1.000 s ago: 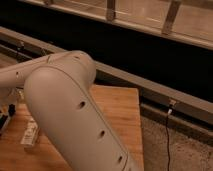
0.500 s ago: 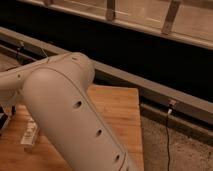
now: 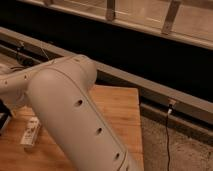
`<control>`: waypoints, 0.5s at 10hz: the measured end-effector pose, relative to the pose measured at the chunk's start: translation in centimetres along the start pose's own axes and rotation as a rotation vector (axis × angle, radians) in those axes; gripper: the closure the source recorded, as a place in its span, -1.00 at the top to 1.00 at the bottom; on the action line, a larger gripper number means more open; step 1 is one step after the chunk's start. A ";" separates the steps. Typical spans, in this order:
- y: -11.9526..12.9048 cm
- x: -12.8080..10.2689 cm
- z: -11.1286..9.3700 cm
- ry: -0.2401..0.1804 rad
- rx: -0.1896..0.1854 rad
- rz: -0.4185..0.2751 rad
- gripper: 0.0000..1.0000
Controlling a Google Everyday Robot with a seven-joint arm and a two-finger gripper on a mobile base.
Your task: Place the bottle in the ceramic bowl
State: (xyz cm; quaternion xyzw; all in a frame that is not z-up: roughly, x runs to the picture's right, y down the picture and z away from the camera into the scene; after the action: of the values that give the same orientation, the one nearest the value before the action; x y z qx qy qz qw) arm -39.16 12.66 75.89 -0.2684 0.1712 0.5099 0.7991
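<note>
Bottle (image 3: pixel 31 131): lies on its side on the wooden table (image 3: pixel 120 112), near the table's left end, in the lower left of the camera view.
Long axis: runs roughly near-to-far along the table top, the far end tilted slightly rightward.
Gripper: partly in view at the left edge; the arm (image 3: pixel 75 120) leads off past that edge, so the rest of the gripper is judged to sit outside the frame on that side.
Gripper state: cannot be told from this view.
Key relation: the bottle lies to the right of the gripper, and close to that edge; a grasp across the bottle's short width would suit its slim body.
Ceramic bowl: not visible; it may be hidden behind the arm or lie outside the frame, and which cannot be told.
Dark shape (image 3: pixel 4 119): at the left edge, just beside the bottle; part of the gripper.
Obstruction: the arm's bulky white link covers most of the table's middle and near side, hiding whatever lies there.
Surroundings: a black cable (image 3: pixel 167 135) hangs down to the speckled floor (image 3: pixel 185 150) right of the table; a long ledge (image 3: pixel 150 87) runs behind it.
Task standing: bottle not yet in the bowl, by its position on the table.
</note>
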 end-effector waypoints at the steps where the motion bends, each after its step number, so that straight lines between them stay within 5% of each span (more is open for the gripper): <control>1: -0.9 0.6 1.7 0.026 -0.021 0.030 0.30; 5: -0.3 1.2 4.5 0.083 -0.092 0.065 0.30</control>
State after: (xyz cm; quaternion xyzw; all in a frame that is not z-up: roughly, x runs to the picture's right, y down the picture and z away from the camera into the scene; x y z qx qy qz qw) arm -38.37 16.13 78.91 -0.3201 0.1893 0.5315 0.7610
